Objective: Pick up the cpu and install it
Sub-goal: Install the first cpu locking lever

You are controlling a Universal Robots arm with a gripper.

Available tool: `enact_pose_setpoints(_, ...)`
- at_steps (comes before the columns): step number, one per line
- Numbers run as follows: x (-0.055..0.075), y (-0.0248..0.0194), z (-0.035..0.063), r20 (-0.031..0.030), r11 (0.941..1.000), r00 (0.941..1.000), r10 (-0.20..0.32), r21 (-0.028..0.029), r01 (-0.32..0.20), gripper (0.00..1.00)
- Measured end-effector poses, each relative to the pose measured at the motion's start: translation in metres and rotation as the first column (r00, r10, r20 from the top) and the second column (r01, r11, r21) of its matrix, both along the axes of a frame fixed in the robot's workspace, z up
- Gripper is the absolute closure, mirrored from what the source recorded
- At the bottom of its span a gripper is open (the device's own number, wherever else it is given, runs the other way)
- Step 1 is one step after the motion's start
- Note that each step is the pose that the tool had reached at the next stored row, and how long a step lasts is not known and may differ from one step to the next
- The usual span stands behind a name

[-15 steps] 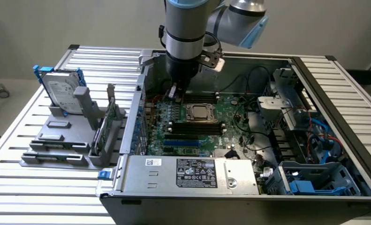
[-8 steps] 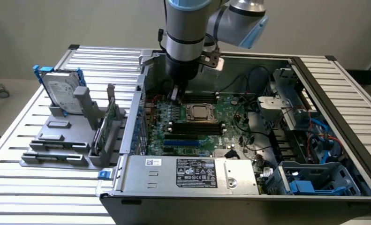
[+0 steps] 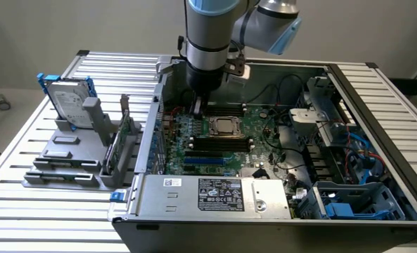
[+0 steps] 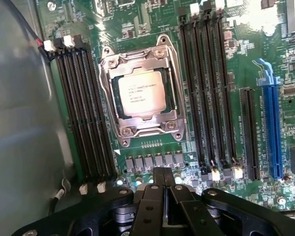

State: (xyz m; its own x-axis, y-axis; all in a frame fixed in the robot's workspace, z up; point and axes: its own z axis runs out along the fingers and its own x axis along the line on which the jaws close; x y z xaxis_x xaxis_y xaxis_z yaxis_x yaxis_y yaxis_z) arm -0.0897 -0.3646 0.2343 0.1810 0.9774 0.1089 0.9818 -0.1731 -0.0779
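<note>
Claw: I see my gripper (image 4: 163, 183) clenched, fingers pressed together with nothing between them, poised over the motherboard (image 4: 236, 64) just beside the CPU socket (image 4: 141, 93).
CPU: the cpu (image 4: 139, 92) lies flat in the socket, inside the metal frame; its silvery top carries printed lines too small for me to read.
Beside the socket: black memory slots (image 4: 83, 113) run along both sides, and a blue expansion slot (image 4: 271, 128) sits further out.
Labels: the power supply (image 3: 215, 196) at the case's near edge bears a black sticker and a white one, text illegible.
Containers: the open computer case (image 3: 377, 105) holds the board, cables and blue drive bays; a grey rack (image 3: 71, 158) to the exterior view's left holds an upright hard drive (image 3: 71, 105) in a blue bracket.
Surface: a slatted aluminium table (image 3: 25, 205).
Room: a plain pale wall behind.
</note>
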Motion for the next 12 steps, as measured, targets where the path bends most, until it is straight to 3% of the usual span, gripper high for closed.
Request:
enact_pose_setpoints(4,0.0000,0.0042,-0.0003,-0.0001,0.9996,0.9996,0.028,-0.0018,-0.028,0.89)
enact_pose_setpoints(12,0.0001,0.0052,-0.0003,-0.0008,0.9956,0.9957,0.092,-0.0148,-0.092,0.89)
